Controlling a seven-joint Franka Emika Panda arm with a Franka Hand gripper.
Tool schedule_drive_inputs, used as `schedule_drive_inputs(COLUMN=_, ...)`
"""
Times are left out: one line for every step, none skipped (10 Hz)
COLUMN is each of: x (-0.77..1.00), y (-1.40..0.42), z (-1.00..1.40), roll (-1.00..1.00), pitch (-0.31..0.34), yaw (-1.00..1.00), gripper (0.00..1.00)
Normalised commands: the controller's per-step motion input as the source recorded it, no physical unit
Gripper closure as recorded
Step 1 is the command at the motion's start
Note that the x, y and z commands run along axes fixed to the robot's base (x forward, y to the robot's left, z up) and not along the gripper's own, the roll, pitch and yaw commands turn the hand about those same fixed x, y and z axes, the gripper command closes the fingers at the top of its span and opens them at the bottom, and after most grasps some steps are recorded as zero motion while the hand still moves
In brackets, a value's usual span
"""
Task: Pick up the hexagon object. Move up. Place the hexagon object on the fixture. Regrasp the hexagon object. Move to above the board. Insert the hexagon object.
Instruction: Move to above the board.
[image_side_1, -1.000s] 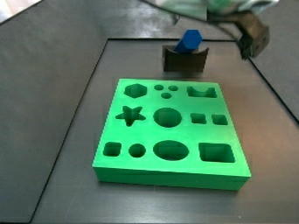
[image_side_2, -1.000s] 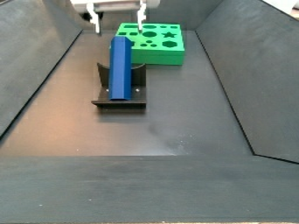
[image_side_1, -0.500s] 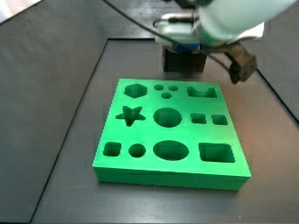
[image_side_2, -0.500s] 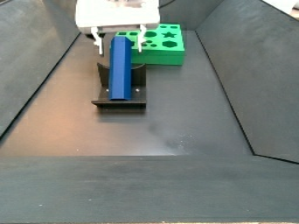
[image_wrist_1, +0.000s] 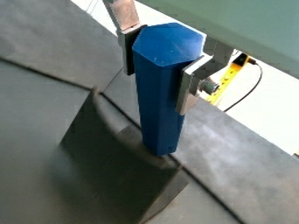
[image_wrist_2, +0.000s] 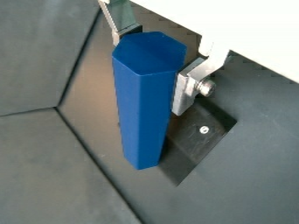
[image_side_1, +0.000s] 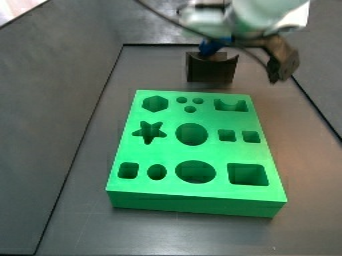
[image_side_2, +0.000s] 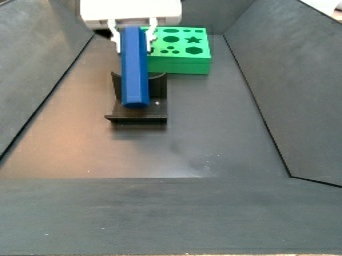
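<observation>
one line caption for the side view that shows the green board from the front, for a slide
Gripper down at the fixture behind the green board, its holes all empty.

No readable text anywhere on my feeds

I find no lettering, label, brand or number on the blue hexagon object (image_wrist_1: 163, 83), on the gripper (image_wrist_1: 162, 59) whose plates sit at its two sides near the top, on the dark fixture (image_side_2: 138, 106) or on the green board (image_side_1: 195, 150); every surface I see is plain
</observation>
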Motion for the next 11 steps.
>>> schedule_drive_inputs(x=-0.03, y=0.13, z=1.0, roll=-0.16, pitch=-0.036, yaw=-0.11, gripper=1.0)
schedule_drive_inputs(x=-0.03, y=0.13, z=1.0, roll=-0.15, pitch=-0.02, yaw=-0.11, gripper=1.0)
schedule_drive_inputs(x=-0.04, y=0.12, z=1.0, roll=-0.13, pitch=0.012, yaw=-0.09, gripper=1.0)
schedule_drive_inputs(x=-0.04, y=0.12, z=1.0, roll=-0.12, pitch=0.024, yaw=-0.08, gripper=1.0)
schedule_drive_inputs(x=-0.05, y=0.11, z=1.0, roll=-0.09, pitch=0.048, yaw=-0.06, gripper=1.0)
schedule_drive_inputs(x=-0.05, y=0.1, z=1.0, roll=-0.08, pitch=0.072, yaw=-0.04, gripper=1.0)
schedule_drive_inputs(x=-0.05, y=0.09, z=1.0, roll=-0.07, pitch=0.09, yaw=-0.03, gripper=1.0)
schedule_drive_inputs(x=-0.05, y=0.07, z=1.0, roll=-0.06, pitch=0.103, yaw=-0.01, gripper=1.0)
schedule_drive_inputs(x=-0.04, y=0.05, z=0.84, roll=-0.06, pitch=0.1, yaw=0.01, gripper=1.0)
schedule_drive_inputs(x=-0.03, y=0.03, z=0.6, roll=-0.05, pitch=0.101, yaw=0.03, gripper=1.0)
schedule_drive_inputs(x=-0.01, y=0.01, z=0.42, roll=-0.05, pitch=0.102, yaw=0.04, gripper=1.0)
